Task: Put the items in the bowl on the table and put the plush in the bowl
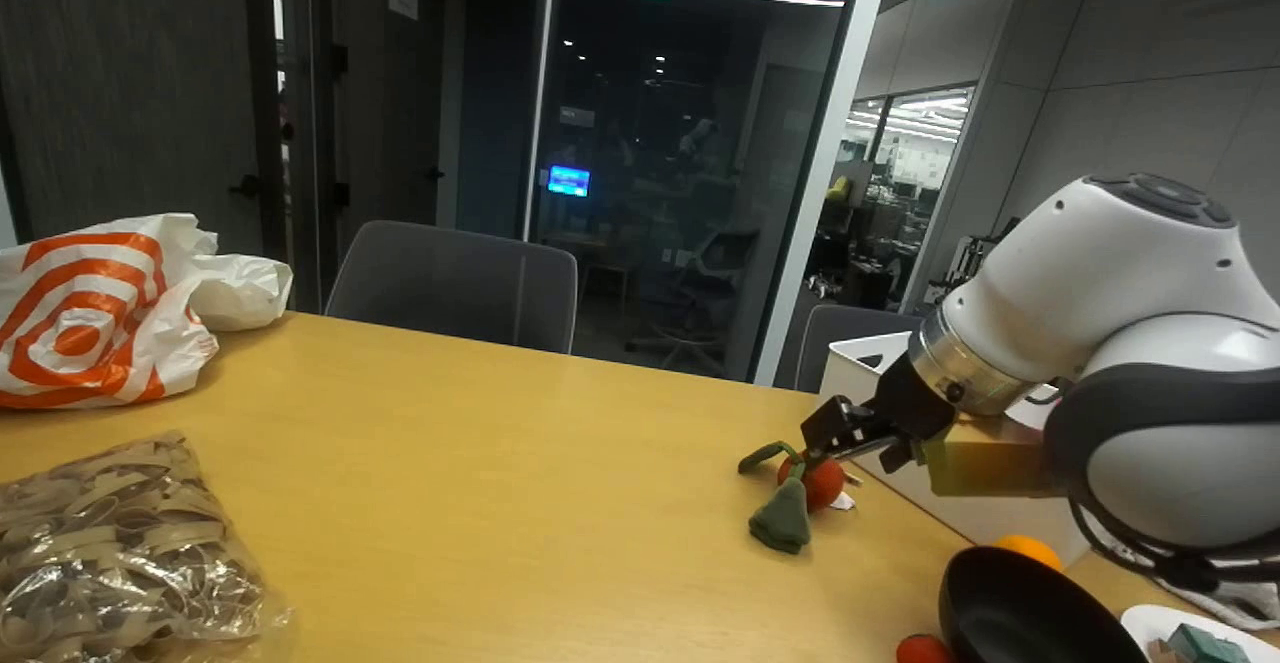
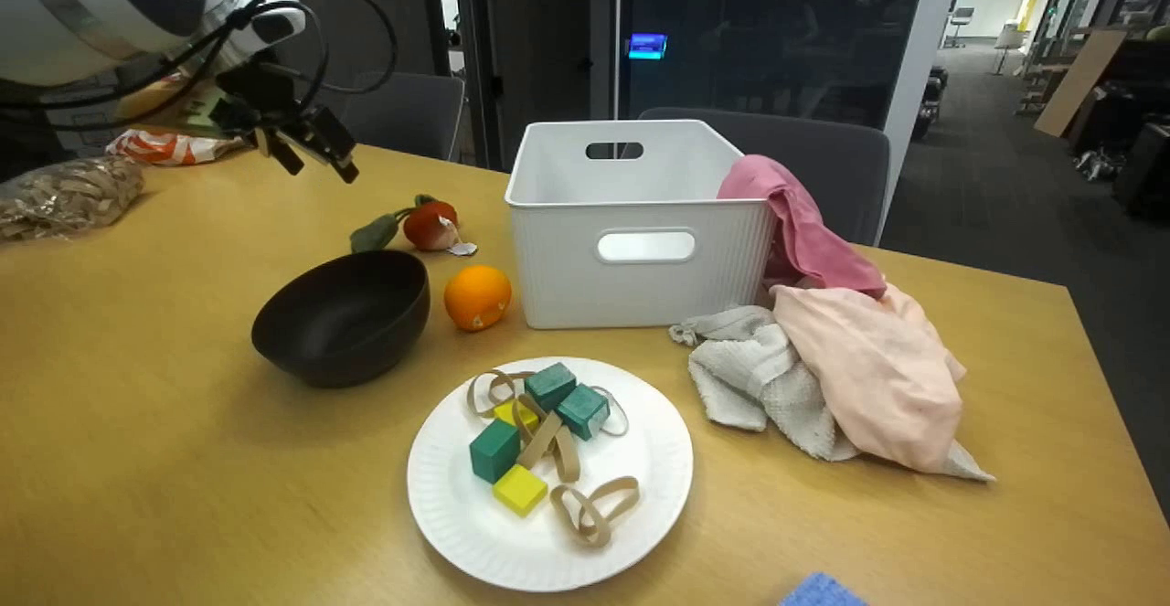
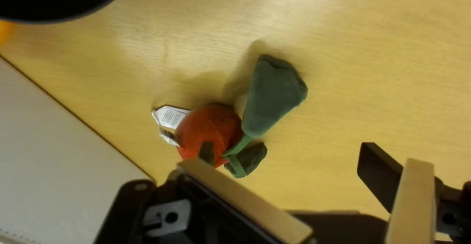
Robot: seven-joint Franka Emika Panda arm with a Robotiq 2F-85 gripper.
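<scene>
A black Robotiq gripper [image 3: 289,155], its fingers spread wide, hangs in midair, apart from the leafy red plush toy [image 3: 206,128], which lies on a wooden table [image 2: 183,460] near a black bowl [image 2: 343,318] and just beside a white bin [image 2: 553,281].

In an exterior view, the end effector [image 2: 320,166] hangs over the table [image 2: 183,460], the plush [image 2: 424,228] lies behind the black bowl [image 2: 340,327], an orange [image 2: 477,297] sits between bowl and bin [image 2: 585,295], and a plate [image 2: 644,460] holds blocks [image 2: 494,451], 3 green and 2 yellow.

We list: pale sheen on worktop [image 3: 316,12]; soft shadow beside plush [image 3: 220,130]; pincer [image 3: 289,154] slightly blurred; glass wall [image 1: 680,143] dim.
</scene>
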